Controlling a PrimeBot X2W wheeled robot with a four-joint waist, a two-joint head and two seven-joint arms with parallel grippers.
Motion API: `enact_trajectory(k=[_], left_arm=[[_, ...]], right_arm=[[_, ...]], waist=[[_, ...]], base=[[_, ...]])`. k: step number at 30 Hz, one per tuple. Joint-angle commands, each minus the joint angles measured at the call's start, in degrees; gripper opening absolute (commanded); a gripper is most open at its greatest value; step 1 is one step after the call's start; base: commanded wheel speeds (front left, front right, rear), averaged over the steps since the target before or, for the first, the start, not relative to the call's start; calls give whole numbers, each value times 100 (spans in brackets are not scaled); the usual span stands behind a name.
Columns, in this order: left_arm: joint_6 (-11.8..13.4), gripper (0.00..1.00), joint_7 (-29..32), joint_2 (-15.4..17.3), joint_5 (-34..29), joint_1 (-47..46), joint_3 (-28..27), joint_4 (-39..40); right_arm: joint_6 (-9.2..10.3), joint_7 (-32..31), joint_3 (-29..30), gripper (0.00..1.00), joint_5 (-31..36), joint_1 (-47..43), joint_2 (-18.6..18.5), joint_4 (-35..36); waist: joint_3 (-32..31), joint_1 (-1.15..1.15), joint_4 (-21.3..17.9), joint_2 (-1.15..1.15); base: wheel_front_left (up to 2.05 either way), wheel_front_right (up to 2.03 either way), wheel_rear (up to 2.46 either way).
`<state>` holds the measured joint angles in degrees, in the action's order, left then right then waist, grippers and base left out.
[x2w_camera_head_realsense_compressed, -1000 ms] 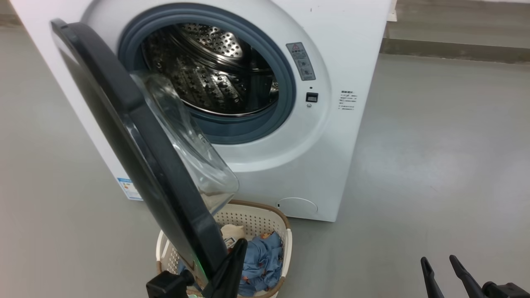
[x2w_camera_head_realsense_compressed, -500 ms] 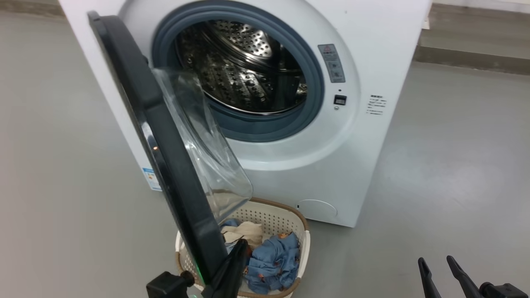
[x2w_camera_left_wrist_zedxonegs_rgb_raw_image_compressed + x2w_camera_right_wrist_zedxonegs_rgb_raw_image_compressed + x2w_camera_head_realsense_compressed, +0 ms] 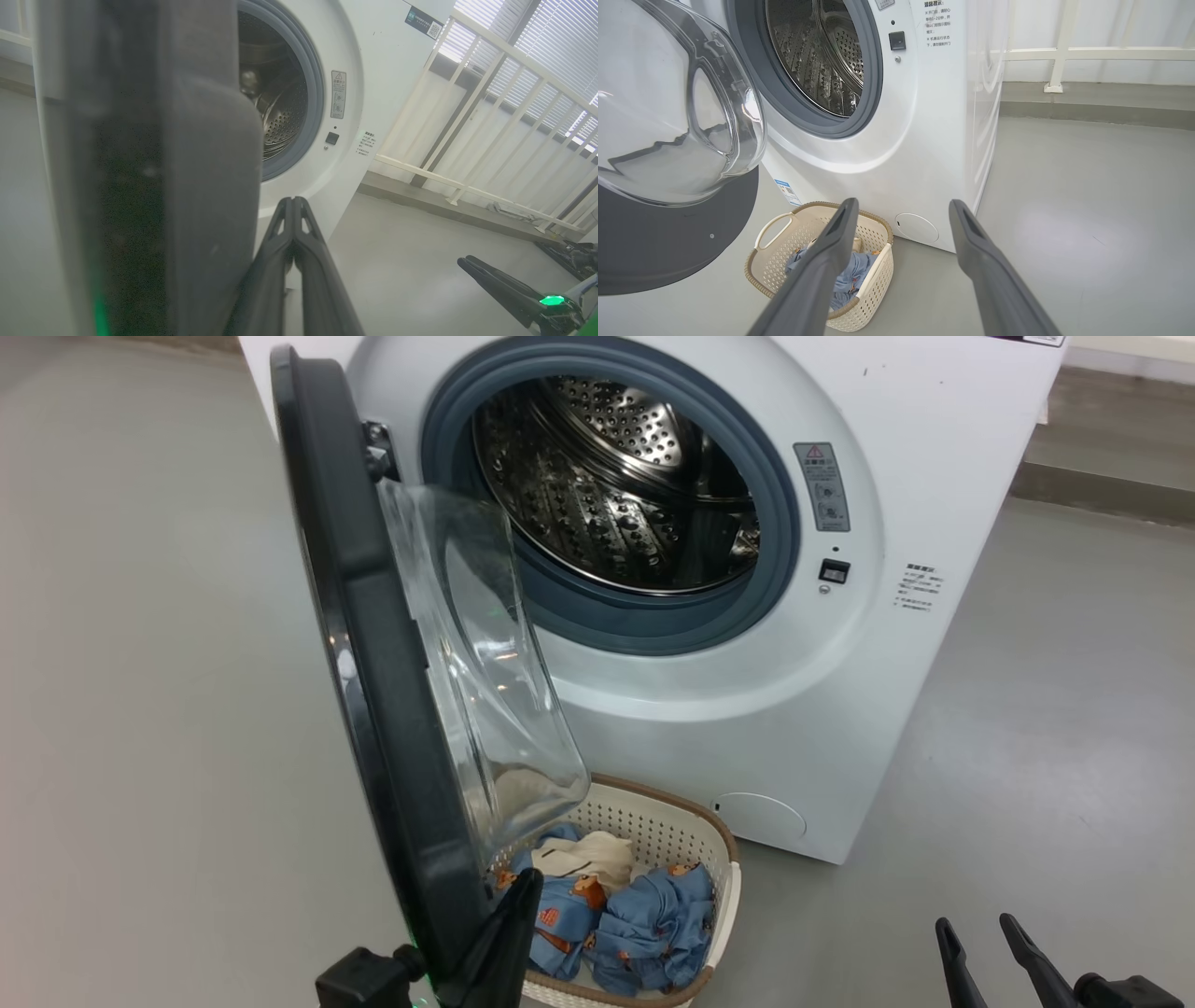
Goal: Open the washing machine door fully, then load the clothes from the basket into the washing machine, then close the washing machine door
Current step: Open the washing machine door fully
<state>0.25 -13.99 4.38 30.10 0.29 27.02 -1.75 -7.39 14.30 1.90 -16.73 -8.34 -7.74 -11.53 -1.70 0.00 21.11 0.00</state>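
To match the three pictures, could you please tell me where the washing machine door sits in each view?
Head view: the washing machine door stands nearly edge-on, left of centre.
Left wrist view: the door covers the left half.
Right wrist view: the door bulges at upper left.
Shared landmark: black latch socket right of the drum opening.

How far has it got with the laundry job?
Done: the washing machine door stands wide open, perhaps not fully. In hand: the left gripper, jaws shut, sits at its lower edge. Left: the clothes all lie in the basket, the drum is empty, and the door needs closing afterwards.
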Motion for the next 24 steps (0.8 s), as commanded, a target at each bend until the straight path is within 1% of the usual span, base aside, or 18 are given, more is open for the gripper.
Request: enact_trajectory(k=[1, 14, 24], left_arm=[[115, 0, 8, 105, -50, -160, -315, 203], [430, 0, 141, 227, -164, -77, -382, 520], [651, 0, 210, 313, -115, -46, -582, 603]], right_arm=[[-10, 70, -157, 100, 5, 60, -74, 142], [-10, 70, -166, 100, 15, 86, -48, 166], [-10, 70, -196, 100, 19, 163, -63, 175]], waist=[[-1, 0, 59, 0], [79, 0, 191, 0], [170, 0, 235, 0]], base=[[0, 0, 0], [0, 0, 0], [0, 0, 0]])
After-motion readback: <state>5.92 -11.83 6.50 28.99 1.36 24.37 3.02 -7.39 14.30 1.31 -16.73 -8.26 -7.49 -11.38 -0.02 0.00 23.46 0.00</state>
